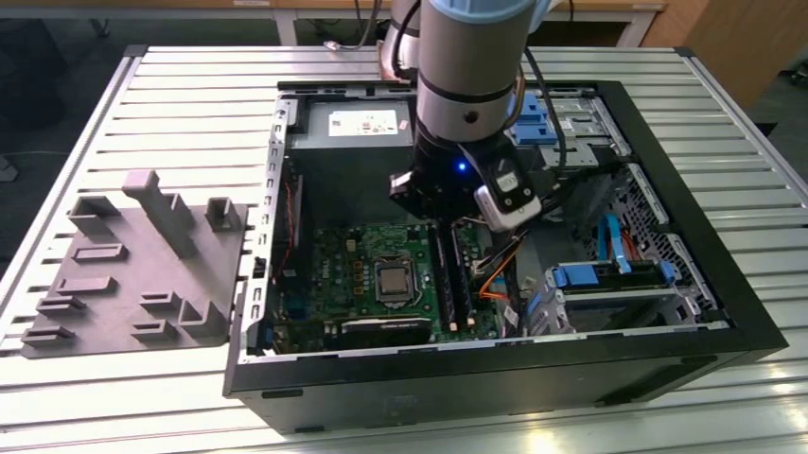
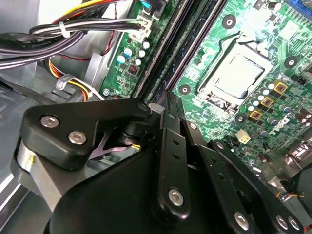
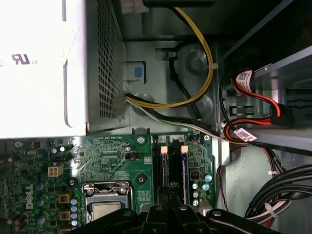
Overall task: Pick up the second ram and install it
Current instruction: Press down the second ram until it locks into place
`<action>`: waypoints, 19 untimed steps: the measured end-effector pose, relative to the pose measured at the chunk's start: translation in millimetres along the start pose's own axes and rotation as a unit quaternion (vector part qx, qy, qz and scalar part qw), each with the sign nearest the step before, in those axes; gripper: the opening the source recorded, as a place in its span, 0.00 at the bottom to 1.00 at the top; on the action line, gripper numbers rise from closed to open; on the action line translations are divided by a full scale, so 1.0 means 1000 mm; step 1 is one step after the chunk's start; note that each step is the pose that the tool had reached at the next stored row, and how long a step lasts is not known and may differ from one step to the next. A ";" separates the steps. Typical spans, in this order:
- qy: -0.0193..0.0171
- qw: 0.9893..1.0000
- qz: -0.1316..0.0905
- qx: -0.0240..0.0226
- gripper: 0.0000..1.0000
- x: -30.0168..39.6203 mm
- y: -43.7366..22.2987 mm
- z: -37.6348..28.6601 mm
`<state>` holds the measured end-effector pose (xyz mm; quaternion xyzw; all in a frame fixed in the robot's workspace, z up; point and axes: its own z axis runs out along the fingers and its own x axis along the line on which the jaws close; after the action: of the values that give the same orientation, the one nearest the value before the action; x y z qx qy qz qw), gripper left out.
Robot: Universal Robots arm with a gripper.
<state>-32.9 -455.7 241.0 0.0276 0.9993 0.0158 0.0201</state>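
Black linked-arm claw (image 3: 168, 210) on the grey robot arm hangs low inside the open case, directly over the bank of long black plastic memory slots (image 3: 162, 170) on the green motherboard (image 3: 105, 156). The claw is closed, but whether it is clamped on anything cannot be told, as its own linkages partly hide the tip in both wrist views. Just beyond the claw, in the first wrist view, a slim bluish-green memory stick (image 3: 185, 170) stands edge-on in one of the slots, beside a darker slot pair. It may be the second ram, but I cannot tell whether it is that one or a stick already seated. The relation that matters is this: the stick's long axis runs along the slots, straight away from the claw toward the white perforated metal power supply box (image 3: 39, 73), so stick and slot lie parallel and close beside the claw's line, not across it. Beside the slots sits the square silver processor socket (image 3: 108, 207). Further off, a yellow cable (image 3: 207, 63) loops over the grey chassis floor. In the exterior view the black tower case (image 1: 505, 378) lies on its side on the slatted metal table (image 1: 189, 95). Well apart on the exterior view's left is a grey moulded parts holder (image 1: 139, 265).
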 end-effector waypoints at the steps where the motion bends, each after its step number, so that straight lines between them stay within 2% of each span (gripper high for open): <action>1: 0.000 1.000 0.000 0.000 0.11 0.0000 -0.0006 0.0000; 19: 0.000 1.000 0.000 0.000 0.11 -0.0005 -0.0088 -0.0002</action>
<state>-32.9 -464.6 241.0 0.0276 0.9993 0.0159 0.0201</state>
